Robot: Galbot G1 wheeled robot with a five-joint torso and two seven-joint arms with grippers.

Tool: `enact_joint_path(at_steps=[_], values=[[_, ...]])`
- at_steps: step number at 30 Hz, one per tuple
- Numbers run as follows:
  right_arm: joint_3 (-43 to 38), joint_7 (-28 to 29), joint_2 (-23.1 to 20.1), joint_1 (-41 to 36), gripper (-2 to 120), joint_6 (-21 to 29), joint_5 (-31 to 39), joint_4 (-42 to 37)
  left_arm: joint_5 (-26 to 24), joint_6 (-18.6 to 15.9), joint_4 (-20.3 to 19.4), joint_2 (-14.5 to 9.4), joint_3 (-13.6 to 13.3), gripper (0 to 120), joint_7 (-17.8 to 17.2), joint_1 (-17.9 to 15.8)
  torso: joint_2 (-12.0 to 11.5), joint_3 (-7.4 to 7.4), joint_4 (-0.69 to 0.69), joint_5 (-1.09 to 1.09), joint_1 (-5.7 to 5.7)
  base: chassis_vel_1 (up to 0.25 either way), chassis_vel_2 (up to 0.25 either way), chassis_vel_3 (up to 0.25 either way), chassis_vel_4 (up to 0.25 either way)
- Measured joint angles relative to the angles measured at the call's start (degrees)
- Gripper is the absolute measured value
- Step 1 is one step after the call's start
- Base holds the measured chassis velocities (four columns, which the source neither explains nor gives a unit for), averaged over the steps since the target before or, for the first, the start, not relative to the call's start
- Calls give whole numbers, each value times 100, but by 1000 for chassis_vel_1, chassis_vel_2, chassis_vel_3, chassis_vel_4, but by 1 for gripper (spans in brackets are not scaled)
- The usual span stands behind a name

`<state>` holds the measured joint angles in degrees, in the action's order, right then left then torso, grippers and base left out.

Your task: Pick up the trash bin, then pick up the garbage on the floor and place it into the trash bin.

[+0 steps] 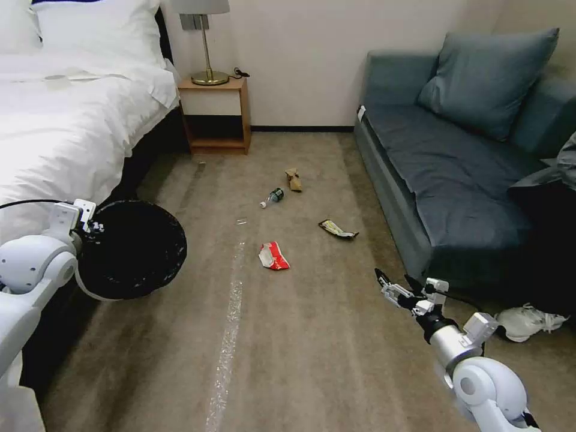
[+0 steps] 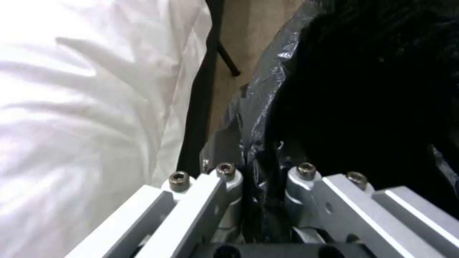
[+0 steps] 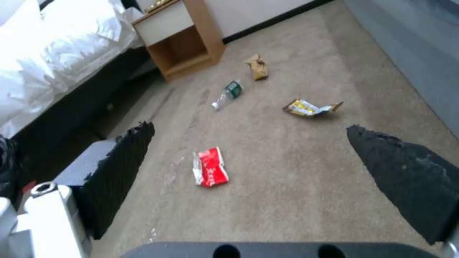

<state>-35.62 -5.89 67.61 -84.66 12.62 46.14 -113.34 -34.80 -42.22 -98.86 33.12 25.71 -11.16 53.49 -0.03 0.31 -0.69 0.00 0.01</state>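
Trash bin [image 1: 133, 251], black-lined, held off the carpet beside the bed [image 1: 66, 114] by the left gripper [image 2: 262, 179], jaws clamped on its bagged rim. First step judged done. Four litter pieces lie untouched on the carpet: red wrapper [image 3: 210, 172], yellow wrapper [image 3: 311, 108], bottle [image 3: 228, 94], brown paper [image 3: 257, 66]. Right gripper [image 3: 251, 165], jaws spread and empty, hovers facing the red wrapper. All collecting remains.

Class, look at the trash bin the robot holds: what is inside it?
The trash bin, clamped at its rim by the left end effector, shows a crinkled black bag lining it. Its dark depths hide any contents.
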Motion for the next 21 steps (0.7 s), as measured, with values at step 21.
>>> enact_joint_path(at_steps=[21], values=[[53,-66,37,-11,100,-90,-89,44,33,10,-62,-56,204,6,55,278,0,0,0,0,0,-47,57,53,-50]])
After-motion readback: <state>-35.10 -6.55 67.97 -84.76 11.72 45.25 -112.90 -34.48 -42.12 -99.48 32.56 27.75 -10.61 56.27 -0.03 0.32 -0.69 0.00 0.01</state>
